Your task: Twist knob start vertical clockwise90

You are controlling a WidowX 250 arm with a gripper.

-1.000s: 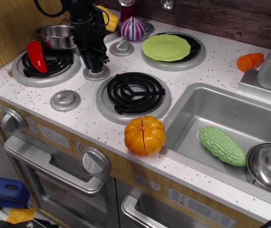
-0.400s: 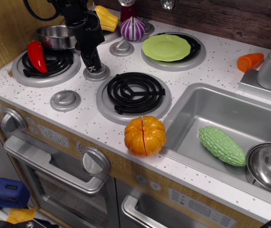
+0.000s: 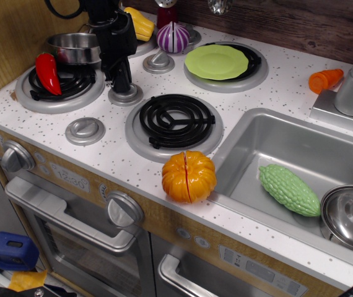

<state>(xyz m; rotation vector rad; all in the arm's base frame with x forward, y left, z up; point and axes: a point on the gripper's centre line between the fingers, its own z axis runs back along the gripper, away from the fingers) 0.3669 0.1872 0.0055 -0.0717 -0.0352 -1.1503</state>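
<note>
One knob (image 3: 126,94) matters here: the small silver-grey one just left of the front black coil burner (image 3: 176,120), sitting between that burner and the left burner holding the red pepper (image 3: 47,72). Its round base disc is visible; the central fin is mostly hidden behind the gripper (image 3: 122,84), which comes down on it from above. Fingertips look drawn close together around the fin, but I can't tell whether they actually pinch it or just sit against it, as the contact point is occluded. Handling judgement: hard moulded plastic, rigid, light, fixed on a shaft in the counter, so it won't lift or slide, only rotate. Surface looks smooth and slightly glossy, so expect slip if grabbed by the round base. Better to take the fin across its two flat sides, low near the disc, where the faces give torque without relying on friction. Fin is narrow and tapers to a point, so a grip too high could ride off the top. Toy hardware, so probably low turning resistance, possibly a detent; side load could stress the shaft, so keep the wrist axis over the knob centre. Two other small knobs, one further back from the coil burner (image 3: 158,61) and one to its left near the counter edge (image 3: 85,130), aren't the target.
</note>
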